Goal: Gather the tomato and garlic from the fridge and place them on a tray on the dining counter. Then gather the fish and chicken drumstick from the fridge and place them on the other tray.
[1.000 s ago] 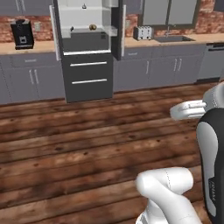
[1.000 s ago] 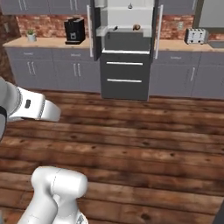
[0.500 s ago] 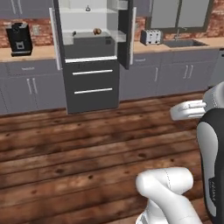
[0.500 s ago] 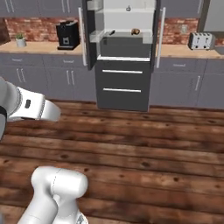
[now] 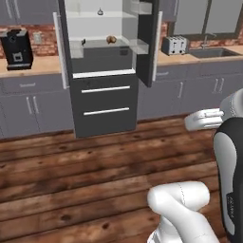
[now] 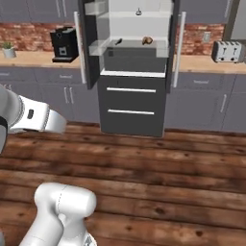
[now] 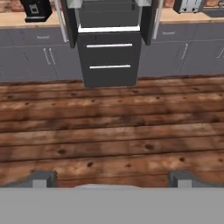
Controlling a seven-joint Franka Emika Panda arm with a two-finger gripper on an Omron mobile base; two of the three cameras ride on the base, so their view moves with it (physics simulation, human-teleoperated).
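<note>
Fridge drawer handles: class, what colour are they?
White or silvery, against the dark grey drawer fronts of the fridge; clearest in the hand view.

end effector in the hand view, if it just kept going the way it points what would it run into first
Probably the wood floor: the open end effector looks tilted downward at bare planks, well short of the fridge's lower drawers. Depth is hard to judge.

The tall dark grey fridge with open doors runs off the top edge of both base views, so its upper shelves are cut off. On its middle shelf sit a small brownish lump and a tiny dark item, both too small to identify. A little dark speck on the shelf above is equally unclear. In the hand view the fridge's shelves are cropped away.
</note>
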